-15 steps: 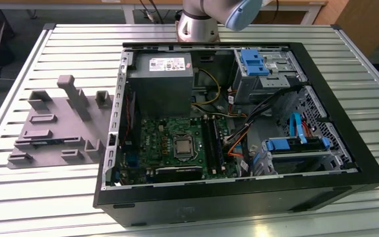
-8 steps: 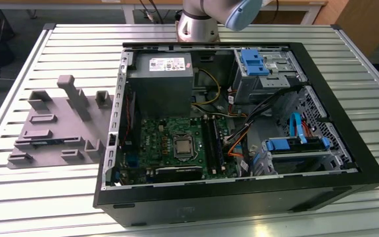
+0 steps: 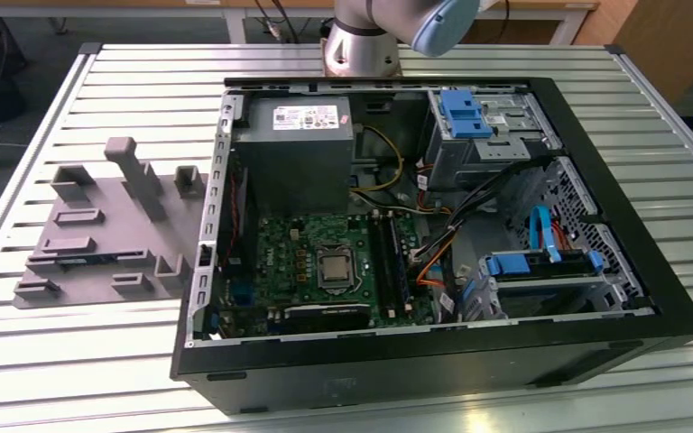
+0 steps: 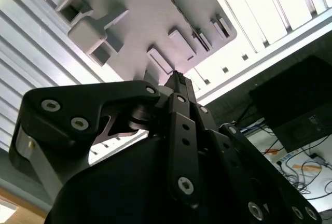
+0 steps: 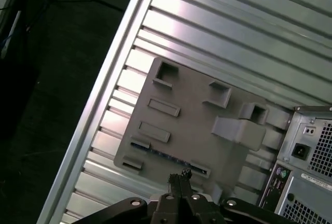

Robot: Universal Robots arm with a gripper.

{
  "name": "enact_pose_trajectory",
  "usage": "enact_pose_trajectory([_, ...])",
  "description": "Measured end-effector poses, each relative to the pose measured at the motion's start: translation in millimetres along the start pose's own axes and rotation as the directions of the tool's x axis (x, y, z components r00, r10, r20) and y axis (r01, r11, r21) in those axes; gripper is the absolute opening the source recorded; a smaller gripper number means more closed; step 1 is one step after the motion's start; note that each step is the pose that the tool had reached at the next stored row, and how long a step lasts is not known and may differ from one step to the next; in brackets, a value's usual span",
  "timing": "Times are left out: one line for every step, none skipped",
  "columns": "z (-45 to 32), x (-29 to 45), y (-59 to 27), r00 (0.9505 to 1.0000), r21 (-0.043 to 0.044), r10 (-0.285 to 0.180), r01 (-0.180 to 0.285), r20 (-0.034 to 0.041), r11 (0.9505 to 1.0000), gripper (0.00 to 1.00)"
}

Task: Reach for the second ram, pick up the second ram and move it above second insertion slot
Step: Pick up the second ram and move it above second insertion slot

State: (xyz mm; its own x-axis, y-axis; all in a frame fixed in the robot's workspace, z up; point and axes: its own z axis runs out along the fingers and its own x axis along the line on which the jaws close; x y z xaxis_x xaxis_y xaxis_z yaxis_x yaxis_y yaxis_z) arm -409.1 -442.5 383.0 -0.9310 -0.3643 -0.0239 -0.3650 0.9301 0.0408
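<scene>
Grey holder tray [image 5: 192, 110] by slatted table [image 5: 233, 27] edge, bare slats around, jaws pressed together, holding nothing, over ram stick [image 5: 165, 155]

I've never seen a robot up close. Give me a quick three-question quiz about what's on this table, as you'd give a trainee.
1. True or false: the computer case lies with its open side facing up.
2. The grey holder plate lies: A) inside the case; B) on the table, at the exterior view's left of the case; C) on the floor.
3. Fill in: the ram stick lies in the holder plate; the gripper over the plate holds ___.
Key: 1 true; 2 B; 3 nothing.
</scene>
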Motion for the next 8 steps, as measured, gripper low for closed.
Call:
enact_pose_trajectory([0.1, 0.0, 0.0, 0.9999, -0.0004, -0.016, 0.016, -0.0006, 0.9999, 0.11])
enact_pose_trajectory([0.1, 0.1, 0.0, 0.9995, -0.0008, -0.032, 0.032, -0.0013, 0.9995, 0.11])
enact_pose_trajectory([0.1, 0.1, 0.0, 0.9991, -0.001, -0.043, 0.043, -0.0017, 0.9991, 0.11])
enact_pose_trajectory([0.1, 0.1, 0.0, 0.9988, -0.0012, -0.049, 0.049, -0.0019, 0.9988, 0.11])
enact_pose_trajectory([0.2, 0.1, 0.0, 0.9987, -0.0013, -0.05, 0.05, -0.002, 0.9987, 0.11])
enact_pose_trajectory([0.2, 0.1, 0.0, 0.9987, -0.0013, -0.05, 0.05, -0.002, 0.9987, 0.11])
enact_pose_trajectory([0.2, 0.1, 0.0, 0.9987, -0.0013, -0.05, 0.05, -0.002, 0.9987, 0.11])
enact_pose_trajectory([0.2, 0.1, 0.0, 0.9987, -0.0013, -0.05, 0.05, -0.002, 0.9987, 0.11])
